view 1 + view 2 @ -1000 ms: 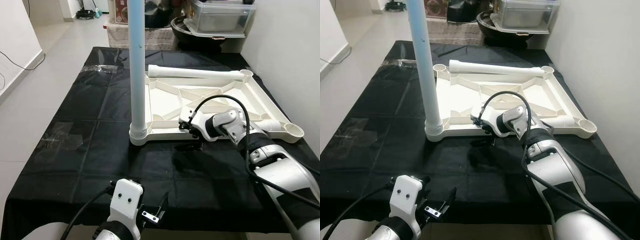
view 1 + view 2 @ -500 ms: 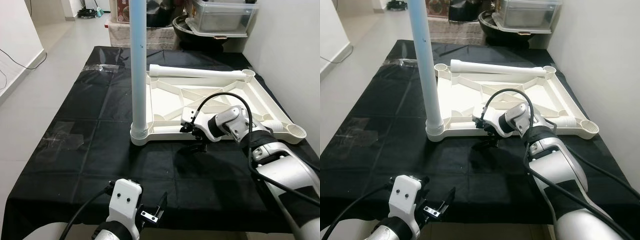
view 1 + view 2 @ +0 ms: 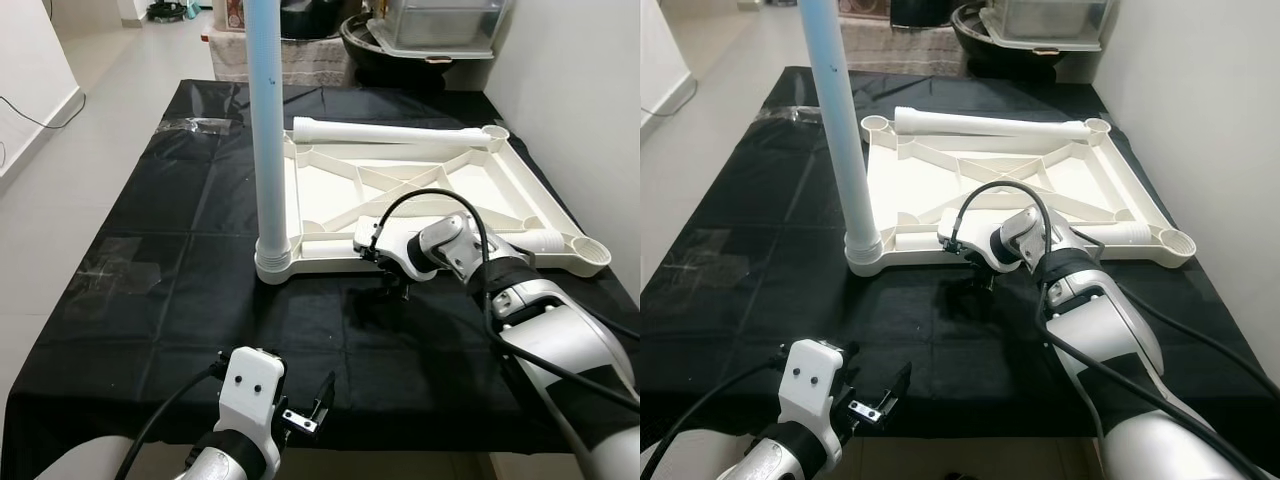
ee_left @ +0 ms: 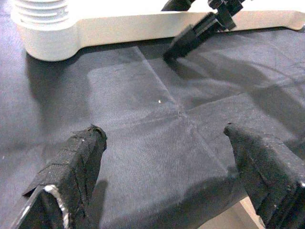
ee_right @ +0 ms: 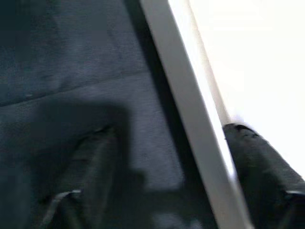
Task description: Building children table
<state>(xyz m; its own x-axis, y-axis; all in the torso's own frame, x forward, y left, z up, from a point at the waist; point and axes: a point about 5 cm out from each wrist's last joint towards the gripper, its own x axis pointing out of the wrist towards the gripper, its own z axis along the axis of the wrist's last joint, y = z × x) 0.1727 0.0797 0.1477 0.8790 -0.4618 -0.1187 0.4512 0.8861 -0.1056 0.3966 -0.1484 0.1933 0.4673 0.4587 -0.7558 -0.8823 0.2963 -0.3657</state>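
The white plastic children's tabletop frame (image 3: 420, 205) lies upside down on the black cloth-covered table (image 3: 160, 260), sockets up so legs can be fitted; one pale blue-white leg tube (image 3: 268, 130) already stands in its near-left corner socket, and a loose white leg tube (image 3: 385, 131) lies along its far edge. The right gripper (image 3: 393, 279), fingers spread, straddles the frame's near rim, probably to steady it. The left gripper (image 4: 167, 176) hovers open over the near table edge, idle.

I count one white table frame (image 3: 420, 190), three legs: one upright (image 3: 268, 130), two lying (image 3: 390, 131) (image 3: 545, 240), plus two grippers (image 3: 395, 285) (image 3: 305, 415).
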